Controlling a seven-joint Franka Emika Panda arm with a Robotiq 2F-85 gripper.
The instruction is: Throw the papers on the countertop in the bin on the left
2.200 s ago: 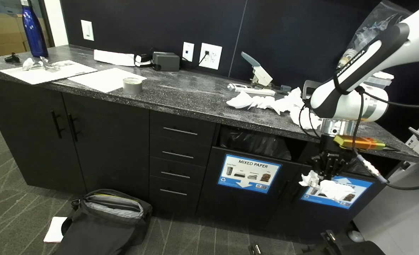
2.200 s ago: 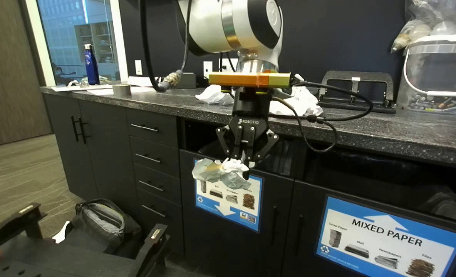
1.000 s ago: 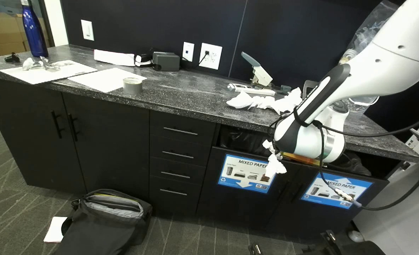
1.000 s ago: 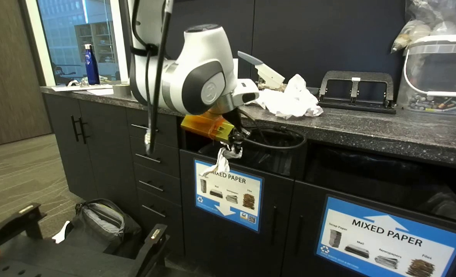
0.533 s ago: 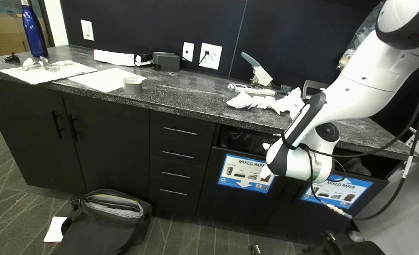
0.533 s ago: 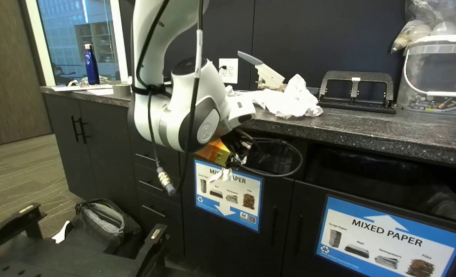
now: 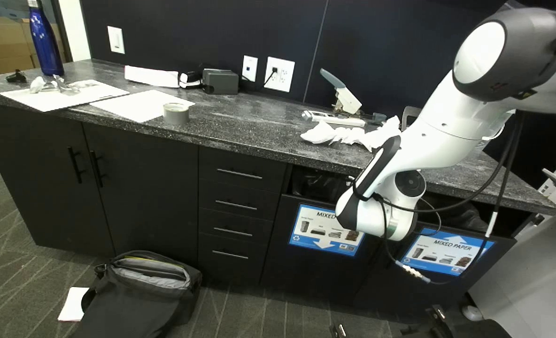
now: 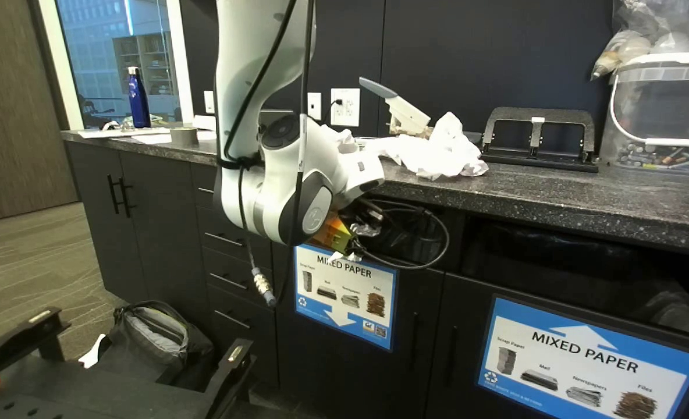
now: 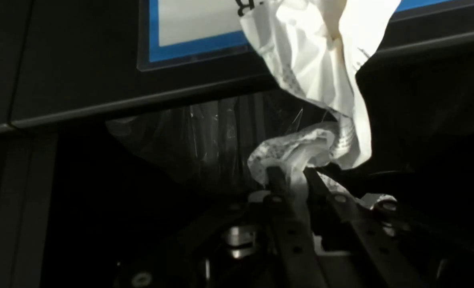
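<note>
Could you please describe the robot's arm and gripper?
The arm is white with dark grey panels and a round emblem; black cables run along it, an orange-yellow block sits near its end, and the gripper is black with slim jaws.

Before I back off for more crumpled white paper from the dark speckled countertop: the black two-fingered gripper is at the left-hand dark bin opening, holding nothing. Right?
"Holding nothing" is wrong: the wrist view shows the black two-fingered gripper pinching crumpled white paper. It is at the left-hand dark bin opening, as you say.
</note>
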